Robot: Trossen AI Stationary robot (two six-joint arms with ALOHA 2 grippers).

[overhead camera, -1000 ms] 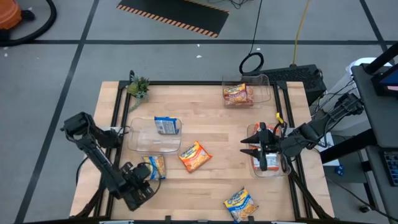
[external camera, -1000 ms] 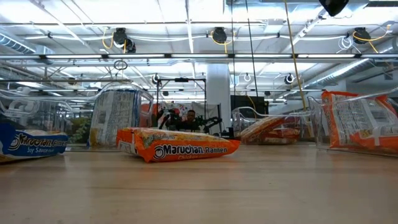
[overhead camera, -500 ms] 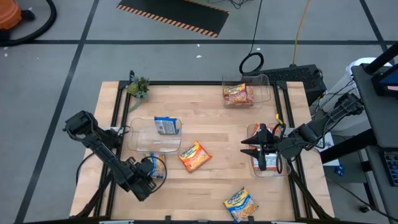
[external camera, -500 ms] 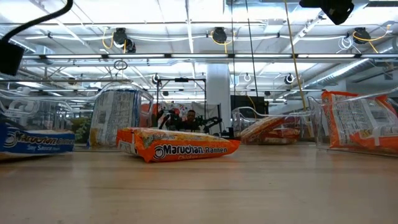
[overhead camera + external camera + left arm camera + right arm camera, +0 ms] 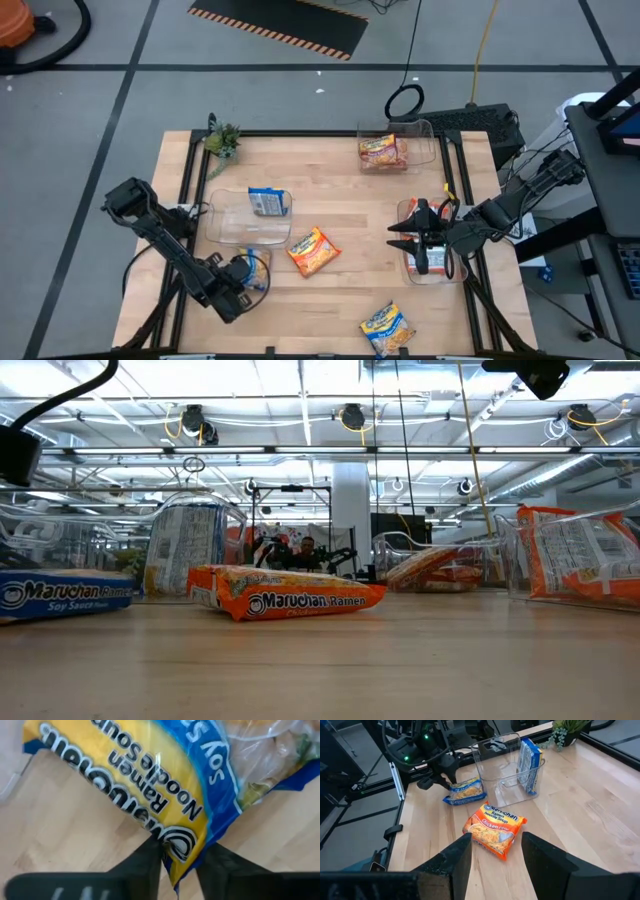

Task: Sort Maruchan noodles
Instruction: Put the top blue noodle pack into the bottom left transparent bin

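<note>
My left gripper [image 5: 236, 283] is at the table's near-left, closing on a yellow-and-blue Maruchan packet [image 5: 251, 270], which also shows in the low view [image 5: 65, 595] and the left wrist view [image 5: 150, 780]. My right gripper [image 5: 403, 237] hangs part open above the right-hand clear bin [image 5: 432, 262], which holds a silver-white and red packet. An orange packet [image 5: 313, 250] lies flat at the table's middle [image 5: 285, 598] [image 5: 495, 829]. A yellow packet [image 5: 385, 325] lies at the near edge. My left gripper is closing around the yellow-and-blue packet's sealed end [image 5: 179, 854], at a corner, with its two fingers [image 5: 150, 857]. It comes from the table's near-left side, low and slanting down. The packet sits level in the low view; whether it is off the wood I cannot tell.
A clear bin [image 5: 247, 218] left of centre holds a blue packet standing on edge [image 5: 268, 203]. A far bin [image 5: 398, 148] holds orange packets. A small green plant [image 5: 222, 138] sits at the far-left corner. Bare wood lies between the bins.
My left gripper has moved down a little at the yellow-and-blue packet's near end. In the low view that packet has gone from tilted to level and shifted toward the right. My right arm has kept still.
</note>
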